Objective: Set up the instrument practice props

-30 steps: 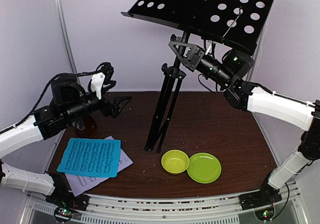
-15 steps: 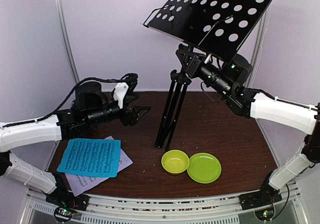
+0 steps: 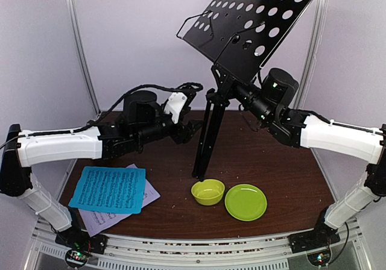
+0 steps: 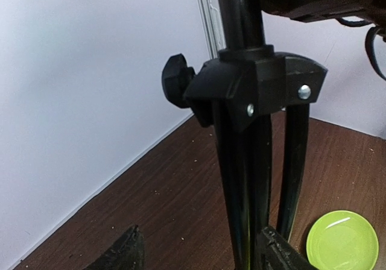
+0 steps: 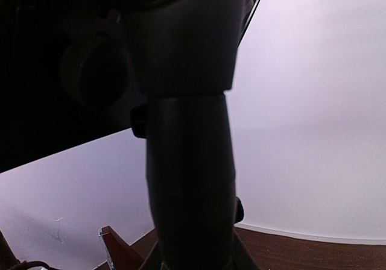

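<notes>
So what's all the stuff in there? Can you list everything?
music stand: one, black, middle of the table, legs folded together
blue sheet: one, blue, front left, lying on top of the pale sheet
pale sheet: one, lilac-white, under the blue one
bowl: one, yellow-green, by the stand's feet
plate: one, green, right of the bowl
table: one, dark brown
left pincer: one, black, open just left of the stand's legs
right pincer: one, black, shut on the stand's post
</notes>
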Motion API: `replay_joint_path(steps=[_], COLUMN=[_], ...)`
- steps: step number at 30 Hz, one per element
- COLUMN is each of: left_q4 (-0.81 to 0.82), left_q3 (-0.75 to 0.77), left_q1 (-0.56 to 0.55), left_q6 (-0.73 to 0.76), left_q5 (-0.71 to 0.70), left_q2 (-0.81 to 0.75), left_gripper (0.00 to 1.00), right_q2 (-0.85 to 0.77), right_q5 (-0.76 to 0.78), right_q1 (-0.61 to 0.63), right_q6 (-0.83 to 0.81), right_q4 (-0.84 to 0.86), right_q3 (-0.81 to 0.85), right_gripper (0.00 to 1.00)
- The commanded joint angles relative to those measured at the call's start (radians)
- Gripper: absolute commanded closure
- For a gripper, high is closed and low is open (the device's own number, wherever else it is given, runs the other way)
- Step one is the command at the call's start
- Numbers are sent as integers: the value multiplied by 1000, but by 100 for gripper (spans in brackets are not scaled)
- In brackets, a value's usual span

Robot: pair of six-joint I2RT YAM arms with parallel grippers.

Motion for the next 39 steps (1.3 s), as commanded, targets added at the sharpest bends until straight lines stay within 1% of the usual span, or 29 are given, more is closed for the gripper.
replay_joint_path(steps=[1, 9, 13, 20, 27, 34, 39], left_q4=[36, 54, 83, 99, 79, 60, 80], left_q3=[55, 72, 58, 47, 77, 113, 127], left_q1=[-4, -4, -13, -31, -31, -33, -34], left_q6=[5, -1, 5, 20, 22, 28, 65], left_q5=[-107, -120, -86, -98, -199, -360, -353], left_q2=[45, 88, 79, 75, 91, 133, 151], left_gripper=[35, 35, 34, 34, 34, 37, 39], right_q2=[-103, -106, -108, -111, -118, -120, -114], right_q5=[56, 66, 71, 67, 98, 151, 160], right_q1=[15, 25, 30, 36, 56, 87, 95], right_q6=[-21, -25, -34, -35, -44, -65, -70], right_q4=[264, 280, 289, 288, 298, 318, 312], right_q3=[56, 73, 79, 93, 90, 91, 97], right_gripper=[100, 100, 100, 100, 100, 100, 100])
